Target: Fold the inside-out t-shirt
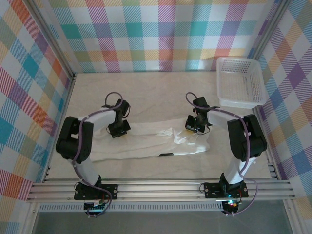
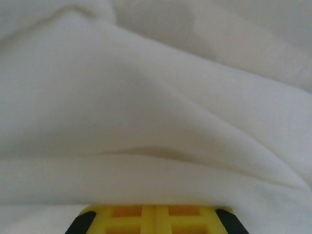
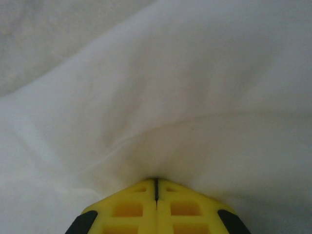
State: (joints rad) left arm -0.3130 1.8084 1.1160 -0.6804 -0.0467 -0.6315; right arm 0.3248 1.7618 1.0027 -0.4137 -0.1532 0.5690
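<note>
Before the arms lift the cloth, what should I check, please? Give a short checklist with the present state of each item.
1. Left gripper shut on shirt: ok.
2. Right gripper shut on shirt: ok.
3. Both grips at the shirt's far edge: not ok, both are inside it.
4. Shirt smooth: not ok, bunched near the right gripper.
5. Basket apart from shirt: ok.
6. How many layers each grip holds: cannot tell.

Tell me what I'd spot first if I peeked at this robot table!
Probably the white t-shirt lying across the middle of the table, with the left claw and right claw each pinching it inside its far edge. Next come the bright rainbow-checked walls all around, and the white mesh basket in the far right corner.
</note>
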